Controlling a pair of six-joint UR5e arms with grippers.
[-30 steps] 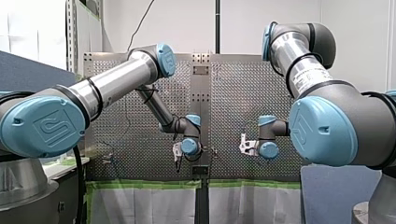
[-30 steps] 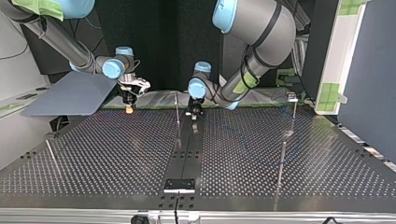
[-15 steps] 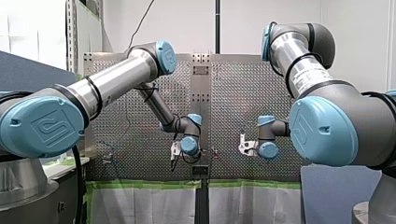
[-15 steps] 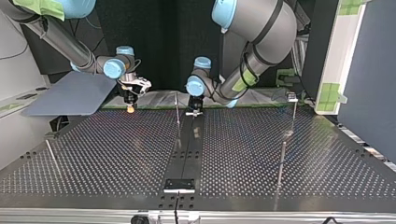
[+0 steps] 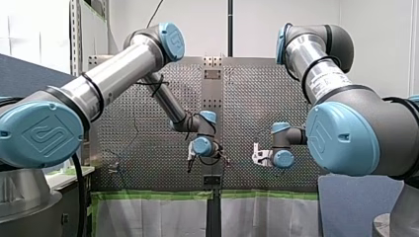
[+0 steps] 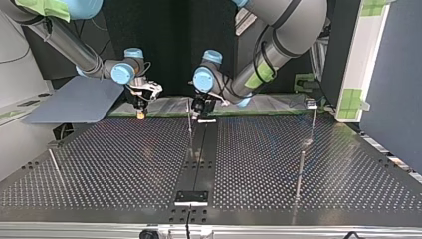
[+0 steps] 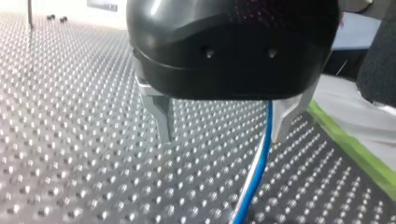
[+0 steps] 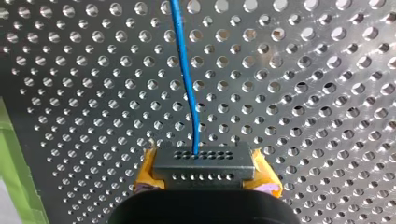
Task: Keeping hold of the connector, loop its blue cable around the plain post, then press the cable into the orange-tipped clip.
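White wall [image 5: 257, 24] — blue partition [image 5: 20, 74], green-taped white sheeting [image 5: 153, 217]

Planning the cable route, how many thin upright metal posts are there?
4 thin metal posts, top view: one by my left arm's black gripper, two at right, one at left. More may be hidden.

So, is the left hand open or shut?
Open. In the left wrist view, my left hand holds its metal fingers wide apart; the blue cable passes between them.
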